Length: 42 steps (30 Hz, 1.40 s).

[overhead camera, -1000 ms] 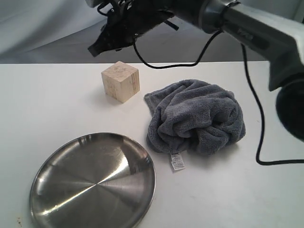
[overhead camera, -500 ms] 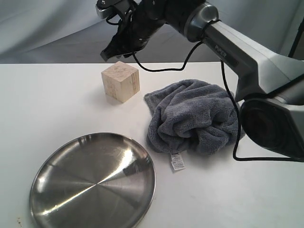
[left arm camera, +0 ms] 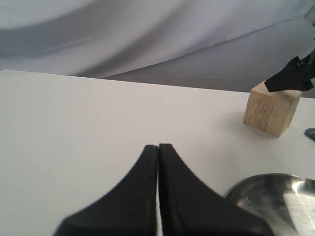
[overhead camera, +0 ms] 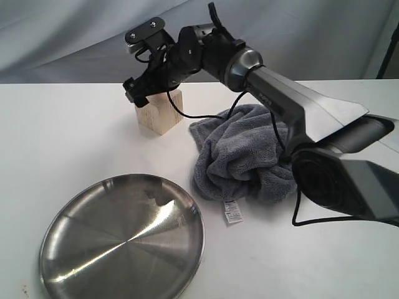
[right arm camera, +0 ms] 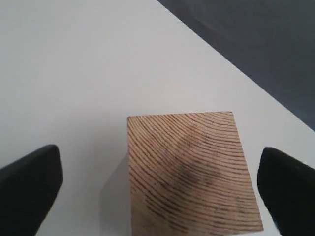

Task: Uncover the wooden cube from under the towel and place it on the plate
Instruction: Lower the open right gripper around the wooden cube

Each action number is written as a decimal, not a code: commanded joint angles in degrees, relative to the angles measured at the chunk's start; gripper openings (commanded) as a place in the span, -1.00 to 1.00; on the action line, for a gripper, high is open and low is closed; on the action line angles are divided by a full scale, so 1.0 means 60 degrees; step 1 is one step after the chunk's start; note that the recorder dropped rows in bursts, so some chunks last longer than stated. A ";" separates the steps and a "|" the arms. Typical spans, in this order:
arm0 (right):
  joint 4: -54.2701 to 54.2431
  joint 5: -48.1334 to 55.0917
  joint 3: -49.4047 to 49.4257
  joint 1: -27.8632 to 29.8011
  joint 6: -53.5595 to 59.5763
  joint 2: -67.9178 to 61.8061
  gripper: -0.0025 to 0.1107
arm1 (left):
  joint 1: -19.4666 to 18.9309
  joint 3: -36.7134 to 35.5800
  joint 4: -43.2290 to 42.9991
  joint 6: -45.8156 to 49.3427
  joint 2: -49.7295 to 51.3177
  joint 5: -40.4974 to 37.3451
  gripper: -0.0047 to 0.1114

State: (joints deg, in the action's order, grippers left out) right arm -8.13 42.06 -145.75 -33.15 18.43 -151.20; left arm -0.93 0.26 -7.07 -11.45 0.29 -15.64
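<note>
Pale wood: the wooden cube (overhead camera: 161,116) stands uncovered on the table (overhead camera: 62,137) beside the towel (overhead camera: 249,156), apart from the plate (overhead camera: 121,240). My right hand (right arm camera: 157,187) is open above it, my left hand (left arm camera: 158,150) closed.

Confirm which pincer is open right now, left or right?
The right pincer: its fingers stand wide apart on either side of the wooden cube, not touching it. The left pincer has its fingers pressed together.
</note>
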 commanded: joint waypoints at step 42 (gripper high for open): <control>0.0077 -0.0168 0.0007 -0.0075 0.0128 -0.0158 0.81 | -0.0017 -0.0043 0.0077 -0.0047 -0.0049 0.0068 -0.88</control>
State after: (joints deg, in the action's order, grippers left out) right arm -7.86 40.60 -145.75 -33.62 19.42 -154.02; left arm -0.93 0.26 -7.07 -11.45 0.29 -15.64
